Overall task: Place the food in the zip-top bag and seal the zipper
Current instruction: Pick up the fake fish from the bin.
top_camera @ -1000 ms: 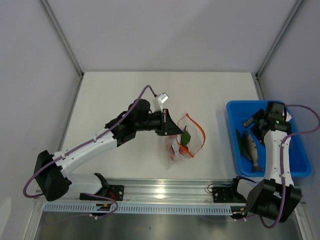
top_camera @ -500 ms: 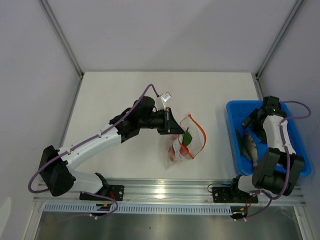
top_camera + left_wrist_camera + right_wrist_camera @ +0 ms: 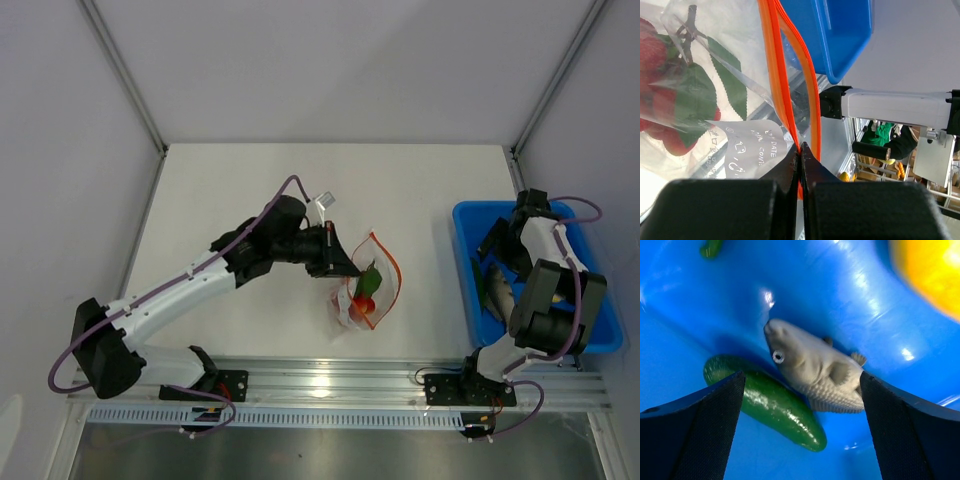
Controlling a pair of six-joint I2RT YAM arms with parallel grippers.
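**Clear bag pinched at its zipper, a pepper lying in the bin**

The zip-top bag (image 3: 366, 288) is sitting near the middle of the table (image 3: 230, 190), with the red cherry tomatoes (image 3: 662, 107) and their green leaves showing through its crinkled film. Its mouth is gaping, the two orange-red bands of the zipper (image 3: 786, 95) standing apart and meeting at one corner. The left gripper (image 3: 801, 150) is clamping one band partway along the mouth, its jaws fully closed on the strip.

The film is looking thin, limp and slippery, likely to fold or slide under a push. The zipper band is the stiffest part, so it is probably the best place to take hold.

Well apart on the right, the right gripper (image 3: 801, 380) is hovering inside the blue bin (image 3: 603, 322) with its jaws spread wide and nothing in them. Below it a toy fish (image 3: 815, 371) is lying against the long green cucumber (image 3: 777, 407), and the yellow-orange pepper (image 3: 932, 275) is showing at the edge. The pepper is looking smooth, glossy and hard, probably best gripped across its middle.
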